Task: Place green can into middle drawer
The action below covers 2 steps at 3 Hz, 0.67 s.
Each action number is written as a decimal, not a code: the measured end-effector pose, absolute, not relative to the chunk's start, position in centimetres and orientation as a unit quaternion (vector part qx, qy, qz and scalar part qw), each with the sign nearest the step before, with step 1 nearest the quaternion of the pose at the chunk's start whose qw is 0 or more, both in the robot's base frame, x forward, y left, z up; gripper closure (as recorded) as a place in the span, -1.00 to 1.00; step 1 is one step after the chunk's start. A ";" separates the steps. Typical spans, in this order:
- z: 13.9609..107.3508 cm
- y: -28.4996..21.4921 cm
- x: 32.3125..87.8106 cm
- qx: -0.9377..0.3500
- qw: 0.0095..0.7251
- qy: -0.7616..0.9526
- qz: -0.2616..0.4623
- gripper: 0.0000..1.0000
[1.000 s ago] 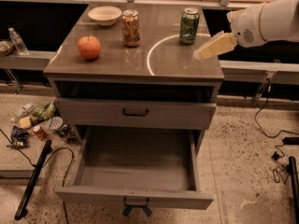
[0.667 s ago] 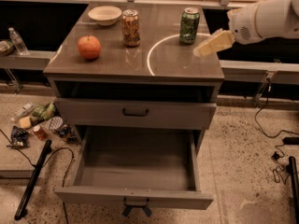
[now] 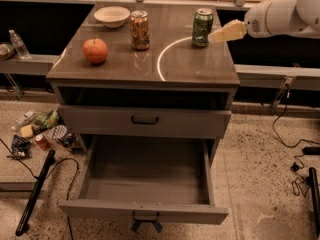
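While the small green drink can [image 3: 202, 28] with a silver top stands upright at the back right of the grey table [image 3: 190, 66], the pale yellow end effector [image 3: 216, 35] reaches towards it from the right, about level with the can's top. Its tip lies just beside the can's right side; contact cannot be confirmed. Whether the end effector is spread or pressed together cannot be told. It is carried by a white rounded arm [image 3: 280, 16] entering from the upper right edge.

Also noted on the table:
- An orange-brown patterned can [image 3: 140, 30], upright, left of the green drink can and well apart from it.
- A round red apple [image 3: 95, 50] near the left edge.
- A shallow pale bowl [image 3: 112, 16] at the back left.

Below the top, a shallow grey drawer [image 3: 100, 120] with a centred black handle [image 3: 145, 120] is shut. Beneath it, the wide, deep grey drawer [image 3: 145, 211], the lowest one, is pulled fully out towards the camera. Its interior is exposed, and a dark handle [image 3: 145, 221] hangs at its lower front edge.

On the speckled floor, to the left of the table, lies a scatter of small packets [image 3: 42, 131]. Black cables [image 3: 287, 144] run along the floor on the right.
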<state>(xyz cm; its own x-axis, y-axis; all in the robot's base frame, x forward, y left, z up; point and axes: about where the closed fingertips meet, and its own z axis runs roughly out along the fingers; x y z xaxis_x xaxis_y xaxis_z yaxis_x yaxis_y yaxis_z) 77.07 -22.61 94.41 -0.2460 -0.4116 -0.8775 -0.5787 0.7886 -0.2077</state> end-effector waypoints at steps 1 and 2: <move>93.7 -22.8 80.6 -0.281 0.545 0.785 0.090 -1.00; 92.4 -21.3 84.2 -0.263 0.552 0.783 0.113 -1.00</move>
